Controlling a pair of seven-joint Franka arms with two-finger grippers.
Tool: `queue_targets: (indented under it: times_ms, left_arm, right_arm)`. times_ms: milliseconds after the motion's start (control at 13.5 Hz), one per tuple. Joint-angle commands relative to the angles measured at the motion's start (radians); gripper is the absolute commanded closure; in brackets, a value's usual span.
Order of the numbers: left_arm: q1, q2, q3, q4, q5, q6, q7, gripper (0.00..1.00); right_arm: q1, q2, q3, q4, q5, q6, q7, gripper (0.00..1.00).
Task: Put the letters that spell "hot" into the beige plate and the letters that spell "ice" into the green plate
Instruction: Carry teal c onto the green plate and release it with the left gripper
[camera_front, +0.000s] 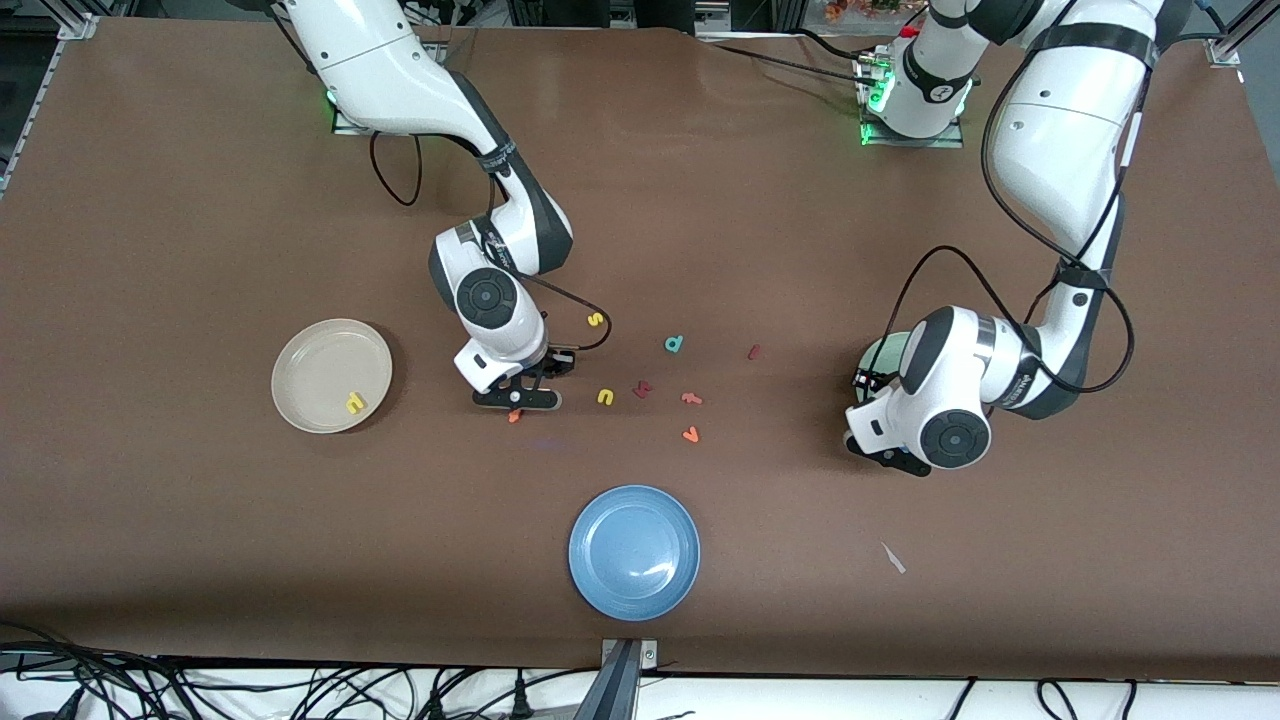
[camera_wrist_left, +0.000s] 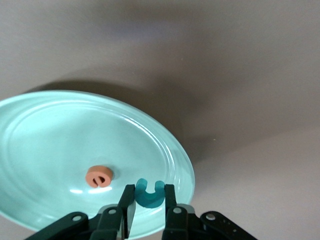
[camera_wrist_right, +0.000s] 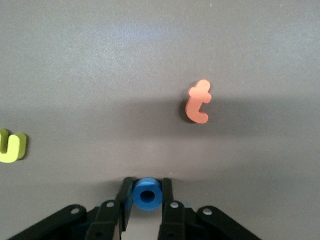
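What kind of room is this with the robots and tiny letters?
Probably a robot lab. Two white robot arms are bolted to a big table with a brown cover, cables hang along its edge, and small foam letters and plates, like the blue plate, are laid out for sorting practice.

Both arms reach low over the table — left claw (camera_wrist_left: 148, 206) and right claw (camera_wrist_right: 146, 200) each clamped

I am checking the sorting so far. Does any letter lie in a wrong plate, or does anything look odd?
Nothing stands out. The yellow h lies in the beige plate and the orange e in the green plate. The left gripper holds the teal c; the right gripper holds the blue o.
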Motion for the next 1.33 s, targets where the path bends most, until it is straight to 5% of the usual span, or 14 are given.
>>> queue_targets:
  times_ms: [0, 148, 444, 740, 1258]
  left_arm:
    - [0.016, -0.018, -0.006, -0.034, 0.032, 0.033, 0.005, 0.9]
    - [0.02, -0.017, -0.006, -0.063, 0.032, 0.085, 0.005, 0.84]
    - [0.013, -0.026, -0.01, -0.059, 0.031, 0.081, -0.009, 0.0]
    - [-0.055, -0.084, -0.049, -0.043, 0.015, 0.024, -0.143, 0.0]
    - [-0.233, -0.074, -0.064, -0.069, 0.024, 0.024, -0.337, 0.03]
  right_arm:
    - [-0.018, -0.015, -0.005, 0.038, 0.003, -0.072, -0.029, 0.76]
    - [-0.04, -0.031, -0.016, 0.058, 0.003, -0.136, -0.121, 0.76]
    - [-0.063, -0.08, -0.129, 0.032, 0.006, -0.236, -0.415, 0.76]
    - [-0.092, -0.12, -0.214, -0.032, 0.009, -0.235, -0.613, 0.76]
    - [-0.278, -0.168, -0.214, -0.107, 0.052, -0.227, -0.917, 0.76]
